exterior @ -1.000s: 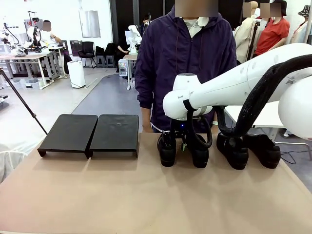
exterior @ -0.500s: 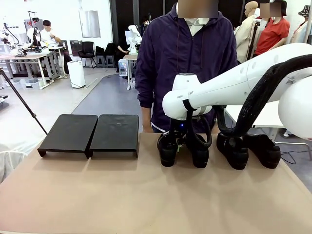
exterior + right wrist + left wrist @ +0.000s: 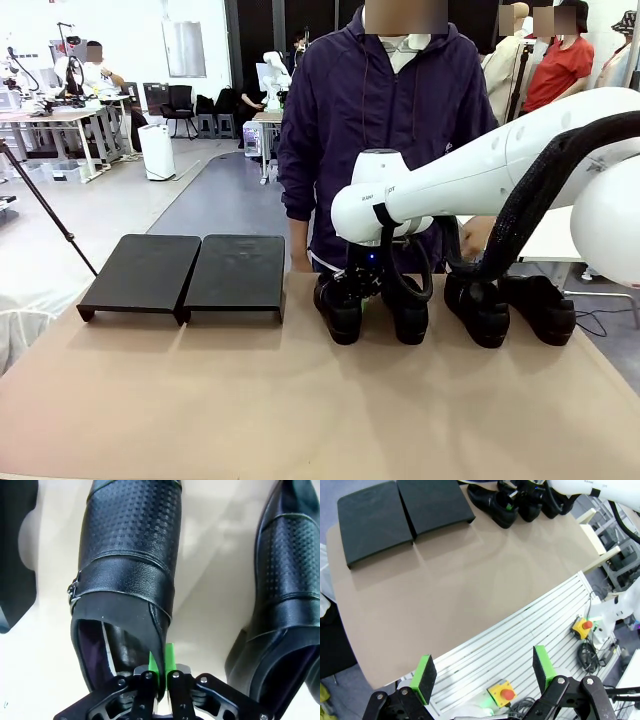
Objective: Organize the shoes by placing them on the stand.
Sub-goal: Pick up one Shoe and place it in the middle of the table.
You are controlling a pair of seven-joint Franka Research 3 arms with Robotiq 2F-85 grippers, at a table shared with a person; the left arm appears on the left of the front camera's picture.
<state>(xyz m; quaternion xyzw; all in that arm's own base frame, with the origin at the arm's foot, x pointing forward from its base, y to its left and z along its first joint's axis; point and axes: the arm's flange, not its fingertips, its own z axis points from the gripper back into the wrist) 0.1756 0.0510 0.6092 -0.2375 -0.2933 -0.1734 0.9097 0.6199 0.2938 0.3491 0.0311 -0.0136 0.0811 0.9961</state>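
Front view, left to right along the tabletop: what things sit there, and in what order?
left platform of the stand → right platform of the stand → first shoe → second shoe → third shoe → fourth shoe

Stand [image 3: 185, 270] left on table [image 3: 300, 400], shoes [image 3: 478, 310] right — in a row

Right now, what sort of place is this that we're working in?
Most likely a robotics lab or testing hall: a white robot arm works at the tan table, emergency-stop buttons sit on a slatted metal base, and people work at benches across an open floor.
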